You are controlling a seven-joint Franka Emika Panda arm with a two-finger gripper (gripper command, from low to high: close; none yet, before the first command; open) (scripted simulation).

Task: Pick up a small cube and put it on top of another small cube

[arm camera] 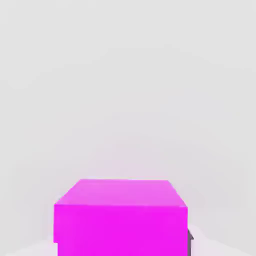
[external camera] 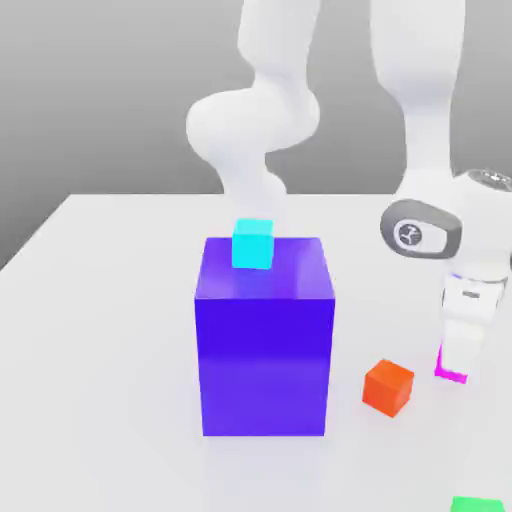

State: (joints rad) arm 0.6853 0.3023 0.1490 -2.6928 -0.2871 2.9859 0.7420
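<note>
between pale fingers (external camera: pixel 462 350), magenta cube (arm camera: pixel 122 225)

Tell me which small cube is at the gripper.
The magenta cube: the gripper is down around it, while the red, green and cyan cubes stand apart from it.

No word or number could be read; a round emblem (external camera: pixel 409 235) stood on the white robot arm's dark-rimmed oval cover (external camera: pixel 421 230); a dark mark (external camera: pixel 471 295) lower down was too small to read.
</note>
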